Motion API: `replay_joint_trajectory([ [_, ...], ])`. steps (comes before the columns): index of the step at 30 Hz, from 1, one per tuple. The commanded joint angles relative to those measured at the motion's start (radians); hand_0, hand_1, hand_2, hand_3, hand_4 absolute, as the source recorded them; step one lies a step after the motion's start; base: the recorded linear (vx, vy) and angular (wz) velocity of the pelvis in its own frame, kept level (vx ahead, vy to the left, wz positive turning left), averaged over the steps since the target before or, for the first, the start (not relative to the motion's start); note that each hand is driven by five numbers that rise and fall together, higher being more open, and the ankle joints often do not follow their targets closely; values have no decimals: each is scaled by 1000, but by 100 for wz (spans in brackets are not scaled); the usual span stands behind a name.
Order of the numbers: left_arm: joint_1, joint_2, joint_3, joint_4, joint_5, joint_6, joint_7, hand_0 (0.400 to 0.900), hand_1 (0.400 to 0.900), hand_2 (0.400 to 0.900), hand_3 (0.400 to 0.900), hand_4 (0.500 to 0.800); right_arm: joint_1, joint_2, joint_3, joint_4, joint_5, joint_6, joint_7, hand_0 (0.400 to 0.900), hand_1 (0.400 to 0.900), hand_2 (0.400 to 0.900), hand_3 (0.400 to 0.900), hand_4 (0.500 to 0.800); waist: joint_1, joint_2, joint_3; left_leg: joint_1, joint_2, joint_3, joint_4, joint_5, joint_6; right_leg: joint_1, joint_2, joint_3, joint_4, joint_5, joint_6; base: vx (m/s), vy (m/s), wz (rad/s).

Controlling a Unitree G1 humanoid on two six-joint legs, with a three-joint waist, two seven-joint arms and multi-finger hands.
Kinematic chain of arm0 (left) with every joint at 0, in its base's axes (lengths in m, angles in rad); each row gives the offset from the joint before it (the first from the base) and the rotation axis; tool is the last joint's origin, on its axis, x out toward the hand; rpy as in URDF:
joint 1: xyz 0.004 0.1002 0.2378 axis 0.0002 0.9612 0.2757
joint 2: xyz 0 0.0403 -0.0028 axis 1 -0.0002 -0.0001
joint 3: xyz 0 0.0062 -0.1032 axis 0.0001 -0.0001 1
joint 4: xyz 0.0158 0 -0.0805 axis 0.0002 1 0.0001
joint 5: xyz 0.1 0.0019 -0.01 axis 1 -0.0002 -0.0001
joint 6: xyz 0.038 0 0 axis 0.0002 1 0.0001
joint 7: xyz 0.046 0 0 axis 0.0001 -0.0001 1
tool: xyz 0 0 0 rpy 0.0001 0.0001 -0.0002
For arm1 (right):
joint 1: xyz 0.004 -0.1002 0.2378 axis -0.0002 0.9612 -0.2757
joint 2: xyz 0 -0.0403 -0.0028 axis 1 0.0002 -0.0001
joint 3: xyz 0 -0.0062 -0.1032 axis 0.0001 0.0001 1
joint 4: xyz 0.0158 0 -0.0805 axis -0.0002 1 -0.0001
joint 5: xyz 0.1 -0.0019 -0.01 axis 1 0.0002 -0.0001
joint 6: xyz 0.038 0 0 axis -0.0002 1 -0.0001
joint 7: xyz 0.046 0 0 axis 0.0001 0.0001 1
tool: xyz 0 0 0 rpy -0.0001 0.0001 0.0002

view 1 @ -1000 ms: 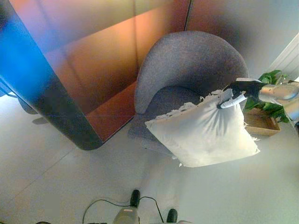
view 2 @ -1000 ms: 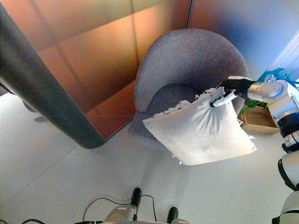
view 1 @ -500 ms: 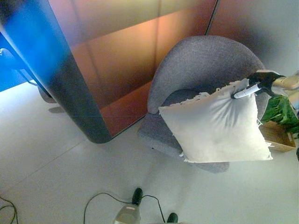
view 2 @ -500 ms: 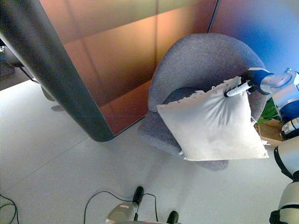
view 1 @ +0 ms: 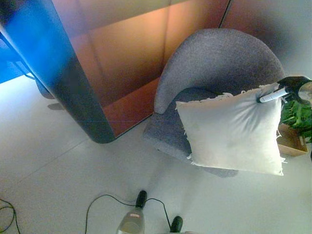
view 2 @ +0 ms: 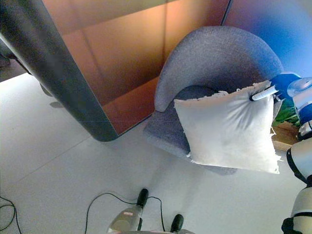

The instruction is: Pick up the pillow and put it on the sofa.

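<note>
A: Where's the square white fringed fabric pillow (view 1: 231, 131)?
B: Hanging over the front of the rounded grey upholstered sofa (view 1: 214, 63), pinched at its top corner by the right hand (view 1: 287, 87).
A: Risk?
B: Released early, it likely slides off to the floor

White fringed pillow (view 1: 230, 131) hanging by top right corner from right hand (view 1: 285, 89), fingers pinching fabric, in front of grey round-backed sofa (view 1: 214, 68). Green plant (view 1: 296, 115) in wooden box (view 1: 290, 144) just right.
</note>
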Motion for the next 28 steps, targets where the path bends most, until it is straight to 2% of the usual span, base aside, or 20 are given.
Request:
replay_joint_trajectory([
  [1,9,75,-60,35,-26,-6,-13,900,900,900,900,800,-285,-118,77,-12,5,-41,-107,900,900,900,900,800,23,-39,-16,91,8,49,-7,-141,-21,-31,-30,39,-2,52,45,-34,7,-6],
  [14,12,76,-67,24,-19,11,-41,900,900,900,900,800,-268,-152,76,8,-25,-78,-81,900,900,900,900,800,12,-36,-30,105,14,64,-7,-146,-27,-24,-31,42,-2,47,44,-5,3,-3],
  [20,10,76,-54,32,-14,-3,-52,900,900,900,900,800,-218,-164,45,-7,20,-89,-41,900,900,900,900,800,-2,-37,-42,106,15,74,-7,-147,-29,-25,-30,51,-2,47,46,-24,3,-2],
  [24,12,59,-38,32,-23,-13,-48,900,900,900,900,800,-29,-178,-100,-62,81,-173,-22,900,900,900,900,800,-21,-32,-60,121,16,87,-7,-152,-28,-15,-31,56,-2,43,47,-2,14,-6],
  [26,14,51,-29,32,-21,-19,-40,900,900,900,900,800,127,-171,-221,-126,87,-208,-24,900,900,900,900,800,-34,-27,-67,131,16,95,-7,-156,-27,-9,-32,61,-2,43,47,-7,17,-13],
  [28,8,40,-10,36,-13,-24,-22,900,900,900,900,800,359,-134,-384,-215,81,-235,-60,900,900,900,900,800,-56,-20,-70,145,14,104,-7,-162,-22,-2,-32,70,-2,43,48,-30,8,-16],
])
